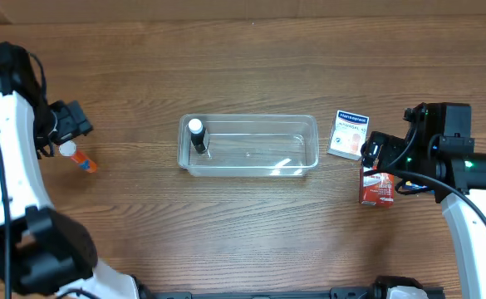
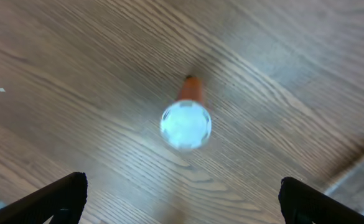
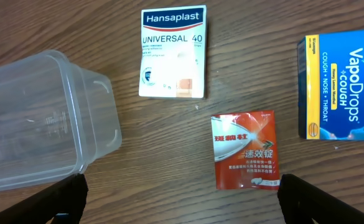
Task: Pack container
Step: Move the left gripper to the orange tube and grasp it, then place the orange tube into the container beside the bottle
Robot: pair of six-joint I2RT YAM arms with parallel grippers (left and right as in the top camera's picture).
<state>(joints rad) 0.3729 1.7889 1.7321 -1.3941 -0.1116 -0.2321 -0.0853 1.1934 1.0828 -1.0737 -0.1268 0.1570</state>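
Container [image 1: 249, 145] at mid-table, both grippers spread and holding nothing.

From overhead, the container sits open side up with its long axis running left to right, and a dark bottle [image 1: 197, 134] with a white cap stands in its left end. Well to the container's left is an orange vial [image 1: 78, 156]. The left wrist view shows the vial's white cap facing the camera, above the left gripper [image 2: 182, 200], whose fingers are wide apart and touch nothing. Just right of the container lies a Hansaplast box [image 1: 348, 134], and a red packet [image 1: 376, 188] lies further right. Only the right wrist view shows a blue VapoDrops box [image 3: 343, 87], beyond the packet from the container; from overhead the arm covers it. The right gripper [image 3: 182, 202] is also spread wide above the table [image 3: 169, 155], with one rounded end of the container at its left.
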